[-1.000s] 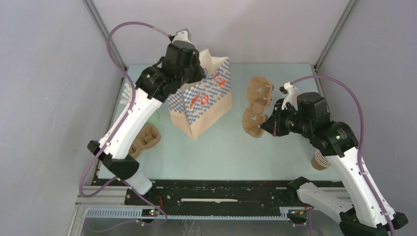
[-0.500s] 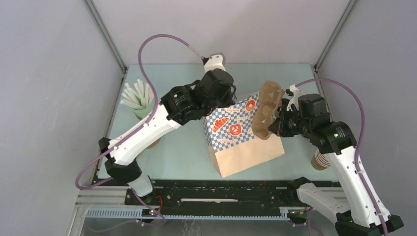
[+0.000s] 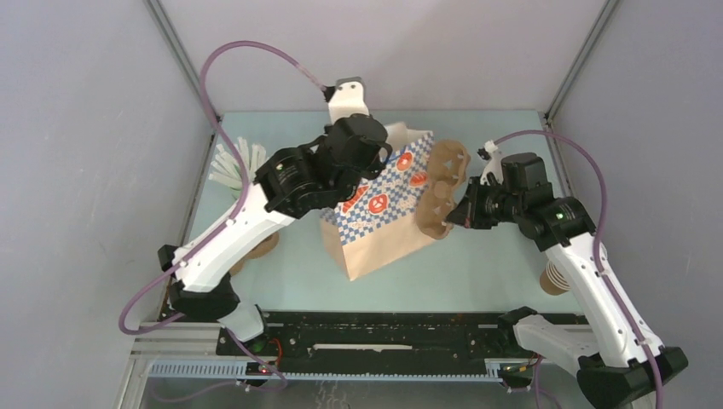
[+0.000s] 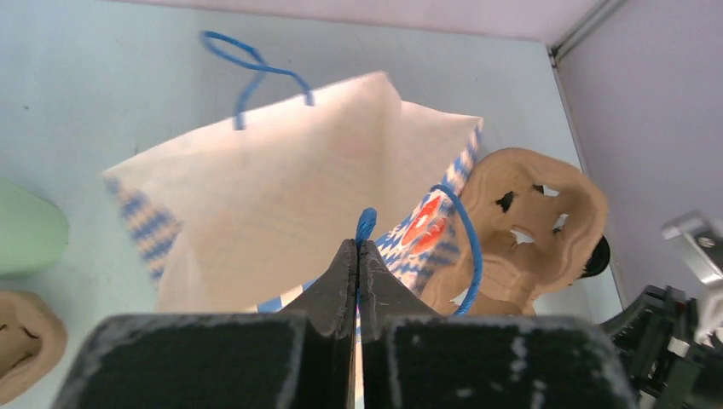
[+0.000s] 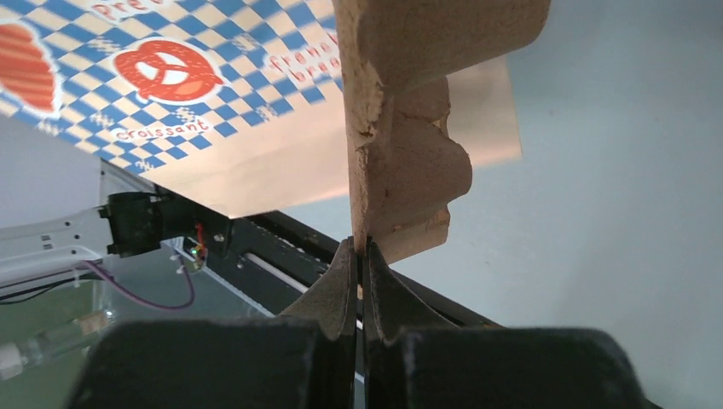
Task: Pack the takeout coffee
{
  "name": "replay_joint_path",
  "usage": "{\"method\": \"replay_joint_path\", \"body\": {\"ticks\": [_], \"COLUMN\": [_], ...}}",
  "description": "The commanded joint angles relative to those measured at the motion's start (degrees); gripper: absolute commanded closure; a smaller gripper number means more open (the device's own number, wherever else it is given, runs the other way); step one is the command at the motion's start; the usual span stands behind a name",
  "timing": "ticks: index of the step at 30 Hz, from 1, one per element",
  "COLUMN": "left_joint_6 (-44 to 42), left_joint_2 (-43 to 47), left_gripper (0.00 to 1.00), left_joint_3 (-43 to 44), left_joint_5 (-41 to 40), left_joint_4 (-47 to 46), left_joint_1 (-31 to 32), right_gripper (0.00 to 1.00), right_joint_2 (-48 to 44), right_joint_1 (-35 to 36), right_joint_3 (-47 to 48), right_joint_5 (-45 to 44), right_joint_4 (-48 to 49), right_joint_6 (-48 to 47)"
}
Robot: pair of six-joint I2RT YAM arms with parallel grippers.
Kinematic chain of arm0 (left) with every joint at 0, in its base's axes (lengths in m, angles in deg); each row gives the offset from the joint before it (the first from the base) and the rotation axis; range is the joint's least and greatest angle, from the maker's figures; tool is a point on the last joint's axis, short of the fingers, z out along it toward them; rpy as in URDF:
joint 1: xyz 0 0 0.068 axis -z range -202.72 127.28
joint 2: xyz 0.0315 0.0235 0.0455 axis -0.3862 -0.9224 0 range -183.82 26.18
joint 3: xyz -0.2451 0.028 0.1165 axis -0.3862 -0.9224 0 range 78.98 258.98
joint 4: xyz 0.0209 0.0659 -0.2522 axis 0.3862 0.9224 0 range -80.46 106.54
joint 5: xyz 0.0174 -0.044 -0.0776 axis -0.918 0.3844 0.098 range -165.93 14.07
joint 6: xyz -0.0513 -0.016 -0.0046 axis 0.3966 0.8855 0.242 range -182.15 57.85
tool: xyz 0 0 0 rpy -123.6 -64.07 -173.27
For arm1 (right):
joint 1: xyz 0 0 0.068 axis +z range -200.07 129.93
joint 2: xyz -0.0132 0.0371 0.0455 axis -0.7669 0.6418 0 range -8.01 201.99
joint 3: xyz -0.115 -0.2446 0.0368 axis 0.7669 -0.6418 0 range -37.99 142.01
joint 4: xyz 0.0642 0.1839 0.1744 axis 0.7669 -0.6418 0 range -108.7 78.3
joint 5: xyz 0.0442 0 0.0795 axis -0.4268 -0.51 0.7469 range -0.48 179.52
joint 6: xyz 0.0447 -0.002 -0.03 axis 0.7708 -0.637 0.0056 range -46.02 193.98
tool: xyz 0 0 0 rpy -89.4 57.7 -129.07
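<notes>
The coffee cup cannot be picked out for sure. A dark rounded edge (image 4: 599,256) peeks from behind the pulp cup tray (image 3: 439,189) and may be its lid. The tray is held in the air by the right side of the paper bag (image 3: 384,243), its rim pinched in the closed right gripper (image 5: 359,245). The left gripper (image 4: 358,247) is clamped on the bag's blue handle (image 4: 366,223). The bag leans, mouth toward the table's (image 3: 486,264) far edge, so loading likely means going up and leftward.
</notes>
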Motion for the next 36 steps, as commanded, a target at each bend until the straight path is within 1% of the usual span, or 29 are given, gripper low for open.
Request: {"method": "replay_joint_path", "body": {"ticks": [1,3,5,7,10,11,13,16,17,19,20,22,25,27,29,31,33,36], "left_joint_6": [-1.1,0.3,2.1,2.7,0.9,-0.1,-0.7,-1.9,-2.4,-3.1,-3.3,-3.8,-4.6,-5.4,-6.4,-4.9,-2.8,0.0], "left_joint_2": [5.1,5.6,6.2,6.8,6.6,6.2,5.7,6.8,7.4,8.9,9.4,10.0,11.4,13.7,16.6,19.6,22.8,27.1], "left_gripper": [1.0,1.0,1.0,1.0,1.0,0.96,0.85,0.53,0.41,0.26,0.21,0.14,0.08,0.04,0.02,0.01,0.01,0.02], "left_joint_3": [1.2,-0.4,-4.1,-8.4,-14.9,-15.9,-16.5,-16.6,-16.4,-14.9,-13.6,-10.2,-6.5,-6.8,-10.1,-13.6,-18.1,-23.6], "left_joint_5": [-6.7,-5.5,-2.1,2.5,10.8,13.4,16.0,17.9,18.2,18.2,18.0,17.4,17.2,18.5,24.3,31.5,38.9,44.9], "left_joint_4": [-0.1,-0.2,-1.4,-4.0,-9.0,-10.1,-10.4,-10.7,-10.8,-10.0,-8.9,-5.5,0.2,1.5,-0.2,-2.6,-6.5,-12.2], "left_joint_1": [0.8,1.2,1.3,1.5,1.8,1.8,2.0,2.0,2.0,2.0,1.8,0.7,-2.4,-5.4,-9.6,-14.3,-18.4,-21.4], "right_gripper": [1.0,1.0,1.0,1.0,1.0,1.0,1.0,1.0,1.0,1.0,1.0,1.0,1.0,1.0,1.0,1.0,1.0,1.0], "right_joint_2": [2.1,3.1,4.1,5.1,6.4,6.7,6.2,5.1,5.0,4.7,4.4,3.9,3.1,3.1,2.5,1.9,0.8,-0.8], "right_joint_1": [0.3,0.2,0.2,0.1,-0.5,-1.2,-2.6,-3.8,-3.9,-4.2,-4.4,-4.5,-4.5,-4.5,-4.5,-4.6,-4.6,-4.6], "right_joint_3": [0.4,0.4,0.4,0.3,-0.1,-0.5,-1.6,-2.2,-2.2,-2.2,-2.2,-2.1,-1.9,-1.4,-0.7,0.2,0.9,1.0], "right_joint_5": [5.5,6.7,7.2,7.1,6.7,7.1,7.6,7.3,7.0,7.0,7.1,7.4,8.6,10.7,13.6,17.1,21.0,24.8], "right_joint_4": [6.9,8.1,8.6,8.4,7.8,7.8,7.6,6.7,6.3,5.4,5.1,4.6,4.0,3.7,5.0,7.6,12.5,22.2], "right_joint_6": [3.3,4.1,4.2,3.9,3.6,3.5,3.6,2.4,1.9,1.4,1.3,1.1,1.4,1.8,3.1,5.3,9.0,15.9]}}
